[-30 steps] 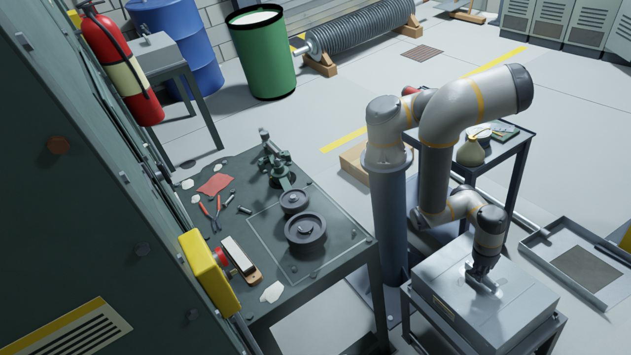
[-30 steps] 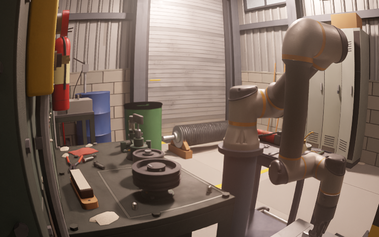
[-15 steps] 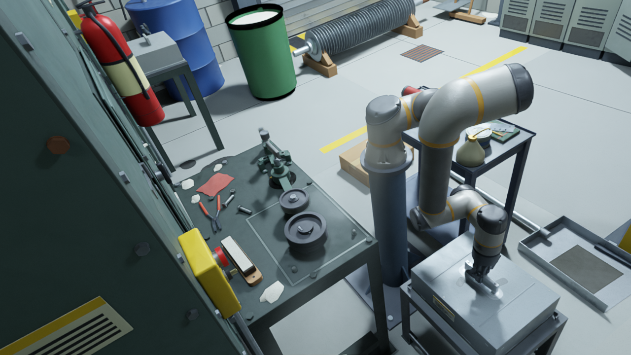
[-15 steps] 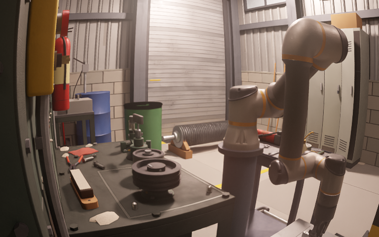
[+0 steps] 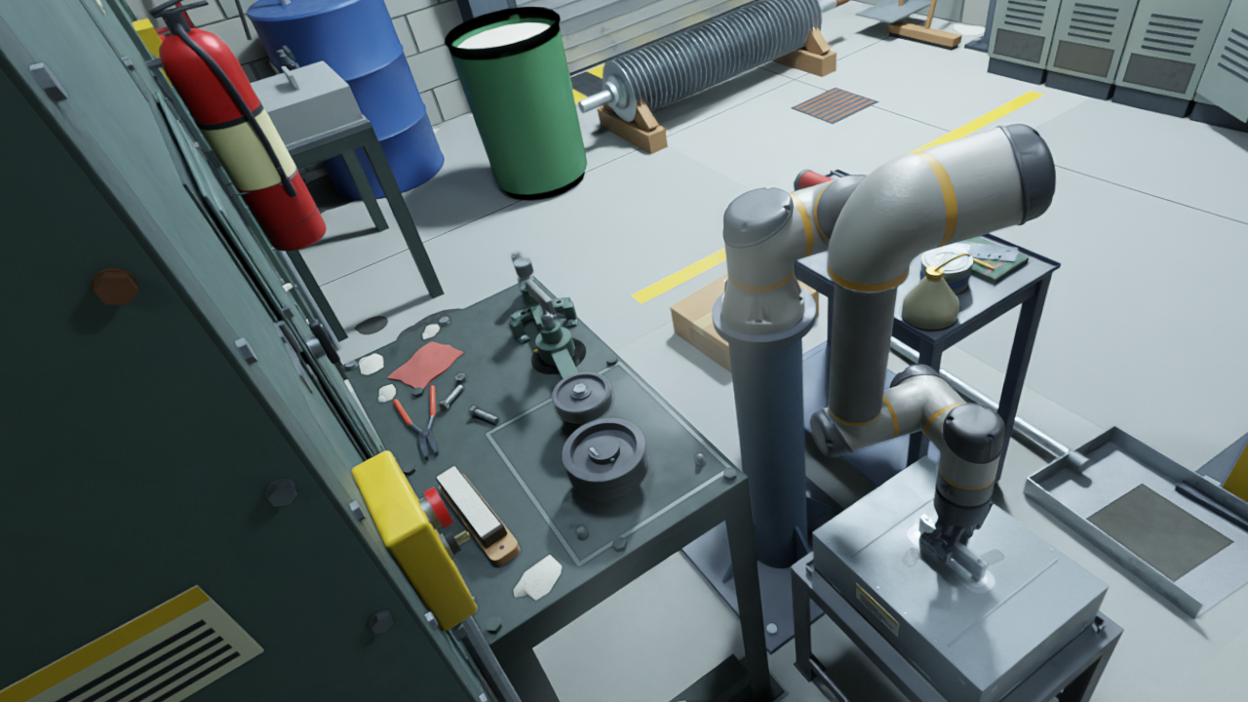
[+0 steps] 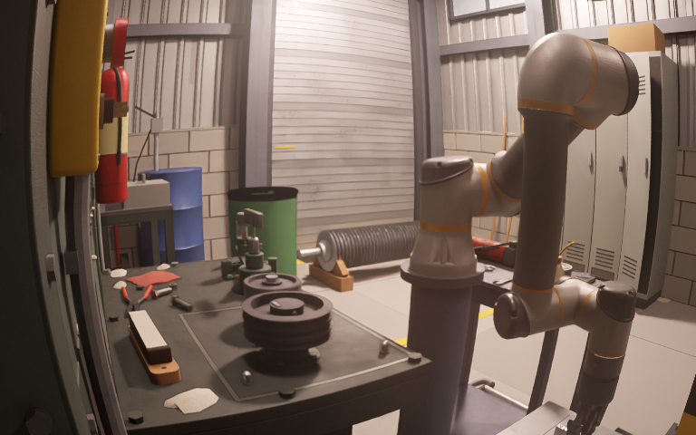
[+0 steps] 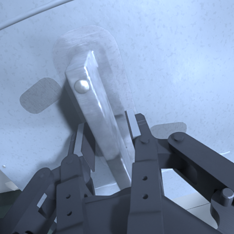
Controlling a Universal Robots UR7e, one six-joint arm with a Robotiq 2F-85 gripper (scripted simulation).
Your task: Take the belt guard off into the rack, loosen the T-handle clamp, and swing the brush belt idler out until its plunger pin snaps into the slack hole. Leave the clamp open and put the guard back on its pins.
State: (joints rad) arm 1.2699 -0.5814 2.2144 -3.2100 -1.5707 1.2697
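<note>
My gripper (image 5: 951, 552) is open and holds nothing. It stands around the metal handle (image 7: 96, 106) on top of the grey belt guard (image 5: 956, 585). The guard sits in the low rack to the right of the arm's pedestal. On the work table the two dark pulleys (image 5: 604, 452) (image 5: 581, 397) stand uncovered. The idler arm runs from the smaller pulley back to the green T-handle clamp (image 5: 543, 316) at the table's rear. The plunger pin and its holes are too small to tell.
A grey tray (image 5: 1152, 515) lies on the floor to the right of the rack. Pliers (image 5: 421, 423), a red rag (image 5: 425, 363), bolts and a sanding block (image 5: 476, 513) lie on the table's left side. The arm's pedestal (image 5: 768, 437) stands between table and rack.
</note>
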